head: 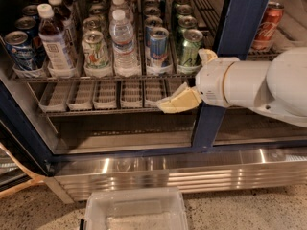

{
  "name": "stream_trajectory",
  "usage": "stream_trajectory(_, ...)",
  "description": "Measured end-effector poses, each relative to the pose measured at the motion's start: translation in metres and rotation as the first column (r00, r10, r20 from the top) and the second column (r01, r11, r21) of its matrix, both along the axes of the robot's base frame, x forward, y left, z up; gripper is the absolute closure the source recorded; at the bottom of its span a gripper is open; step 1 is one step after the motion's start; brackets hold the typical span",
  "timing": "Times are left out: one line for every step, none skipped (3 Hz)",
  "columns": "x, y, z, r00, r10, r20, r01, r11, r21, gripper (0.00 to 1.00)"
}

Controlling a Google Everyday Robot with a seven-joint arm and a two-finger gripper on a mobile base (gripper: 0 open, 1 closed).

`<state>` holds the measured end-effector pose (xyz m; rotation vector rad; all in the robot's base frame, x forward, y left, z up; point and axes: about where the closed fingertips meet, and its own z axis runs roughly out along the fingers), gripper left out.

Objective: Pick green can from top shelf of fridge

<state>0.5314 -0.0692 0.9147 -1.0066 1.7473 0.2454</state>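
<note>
Fridge (168, 169): glass-door display cooler, dark blue frame, ribbed stainless base panel, standing on a speckled floor. Robot arm (268, 87): white, thick, reaching in from the right across the blue centre post. Top shelf (72, 77): grey wire rack, stocked in lanes front to back. Lower rack (105, 95): a row of clear lane trays. Plastic bin (136, 210): clear, on the floor in front of the base panel. Gripper (182, 80): cream-coloured, at the front edge of the top shelf just left of the post; its two fingers are spread wide apart, with nothing held. One finger (207, 56) rises just beside the right-hand lane, the other (176, 102) slants down and left in front of the lower rack. Water bottle (123, 42): clear, white cap, mid-shelf. Dark-liquid bottle (53, 42): left part of the shelf. Red can (267, 25): right of the post. Blue-and-silver can (158, 44): front of its lane. Whitish can (96, 49): green logo, left of the water bottle. Green can (189, 49): front of the right-hand lane on the top shelf, upright, silver top showing; it stands just left of the raised finger and above the lowered one, not gripped.
</note>
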Motion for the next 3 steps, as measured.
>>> stream_trajectory(0.0002,0.0001,0.0002,1.0,0.0,0.0,0.0,1.0,-0.001,0.0)
stream_trajectory(0.0002,0.0001,0.0002,1.0,0.0,0.0,0.0,1.0,-0.001,0.16)
stream_trajectory(0.0002,0.0001,0.0002,1.0,0.0,0.0,0.0,1.0,-0.001,0.37)
